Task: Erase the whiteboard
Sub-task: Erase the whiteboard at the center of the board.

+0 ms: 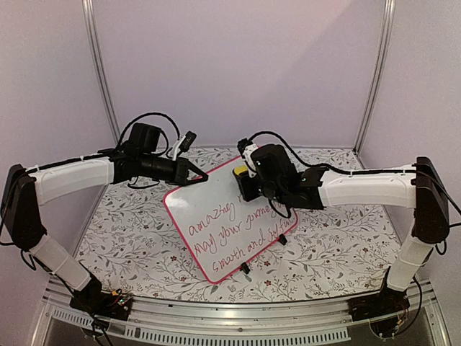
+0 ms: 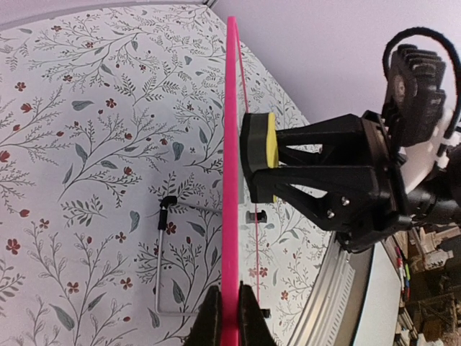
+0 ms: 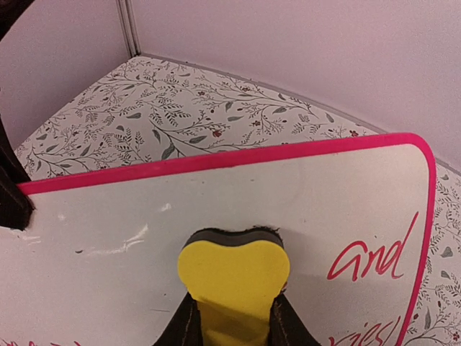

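Note:
The whiteboard [image 1: 209,200] has a pink frame and lines of red writing [image 1: 234,232] across its lower half. My left gripper [image 1: 198,176] is shut on its upper left edge. In the left wrist view the board shows edge-on as a pink strip [image 2: 230,130], pinched at the gripper [image 2: 230,317]. My right gripper [image 1: 243,180] is shut on a yellow eraser [image 1: 239,171], whose dark felt side is pressed against the board's upper part. The right wrist view shows the eraser [image 3: 234,270] in the gripper [image 3: 234,328] on the white surface [image 3: 130,216], left of the word "and" [image 3: 367,258].
A bent metal wire stand [image 2: 162,259] lies on the floral tablecloth [image 1: 137,238] behind the board. Two black clip feet [image 1: 245,268] sit on the board's lower edge. An aluminium rail [image 1: 238,317] runs along the near edge, and pale walls enclose the table.

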`<move>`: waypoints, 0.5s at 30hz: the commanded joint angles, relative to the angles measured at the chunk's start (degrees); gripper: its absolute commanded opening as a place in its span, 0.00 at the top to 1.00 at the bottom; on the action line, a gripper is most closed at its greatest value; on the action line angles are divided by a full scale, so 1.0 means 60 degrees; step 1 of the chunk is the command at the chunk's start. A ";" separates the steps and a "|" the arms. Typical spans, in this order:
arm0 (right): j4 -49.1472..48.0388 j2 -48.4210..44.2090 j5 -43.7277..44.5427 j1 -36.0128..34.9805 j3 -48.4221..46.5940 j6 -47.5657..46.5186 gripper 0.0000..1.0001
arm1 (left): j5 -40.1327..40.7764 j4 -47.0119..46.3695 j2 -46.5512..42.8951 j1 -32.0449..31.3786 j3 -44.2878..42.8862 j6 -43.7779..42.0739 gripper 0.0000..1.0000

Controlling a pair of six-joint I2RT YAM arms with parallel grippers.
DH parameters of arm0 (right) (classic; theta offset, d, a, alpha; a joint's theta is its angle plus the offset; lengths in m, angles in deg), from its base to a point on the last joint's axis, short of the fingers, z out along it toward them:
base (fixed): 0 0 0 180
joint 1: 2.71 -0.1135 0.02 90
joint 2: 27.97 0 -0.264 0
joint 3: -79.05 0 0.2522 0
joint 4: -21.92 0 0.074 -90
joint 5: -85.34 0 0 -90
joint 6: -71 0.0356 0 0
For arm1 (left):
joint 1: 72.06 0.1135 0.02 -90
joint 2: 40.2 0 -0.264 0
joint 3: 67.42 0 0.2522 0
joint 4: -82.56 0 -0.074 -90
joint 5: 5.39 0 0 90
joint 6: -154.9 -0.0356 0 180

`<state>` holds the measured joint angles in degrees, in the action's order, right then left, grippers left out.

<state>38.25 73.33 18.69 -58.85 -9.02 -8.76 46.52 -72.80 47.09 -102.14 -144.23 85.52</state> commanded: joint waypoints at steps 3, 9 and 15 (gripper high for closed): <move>0.0563 -0.0285 -0.0128 0.0201 0.1121 0.0398 0.74 | -0.0176 -0.0213 -0.0026 -0.0169 0.0093 -0.0464 1.00; 0.0546 -0.0630 -0.0128 0.0199 0.1689 0.0647 0.74 | -0.0162 -0.0215 -0.0035 -0.0158 0.0107 -0.0480 1.00; 0.0524 -0.0866 -0.0115 0.0201 0.2006 0.0782 0.74 | -0.0176 -0.0213 -0.0017 -0.0160 0.0107 -0.0478 1.00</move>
<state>37.44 68.45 18.58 -58.50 0.93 -5.16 46.39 -72.89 47.09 -102.16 -144.23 85.50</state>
